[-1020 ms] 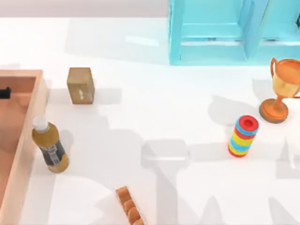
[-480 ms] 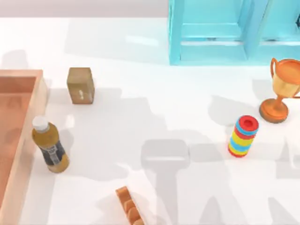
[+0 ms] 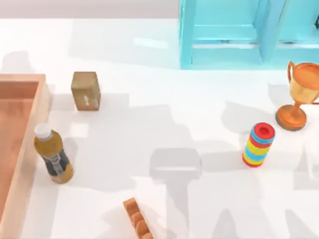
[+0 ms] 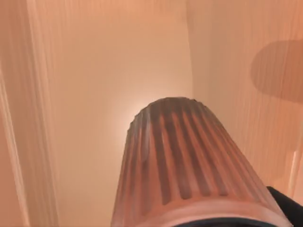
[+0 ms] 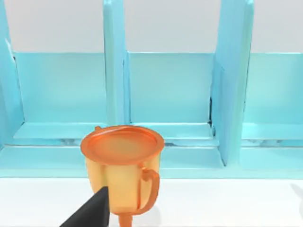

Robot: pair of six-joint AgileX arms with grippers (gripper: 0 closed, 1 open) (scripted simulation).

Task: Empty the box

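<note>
One shallow orange-brown wooden box (image 3: 20,149) lies at the table's left edge, a capped amber bottle (image 3: 52,155) upright just outside its right wall; the left wrist camera looks along a ribbed brown cup (image 4: 189,165) over the box floor, grip state untellable; the right gripper's dark fingertip (image 5: 92,210) points toward a gold trophy (image 5: 124,165) before the light blue cabinet (image 5: 170,90).

The bottle (image 3: 53,155) stands just right of the box (image 3: 31,149), block (image 3: 85,90) behind it.
</note>
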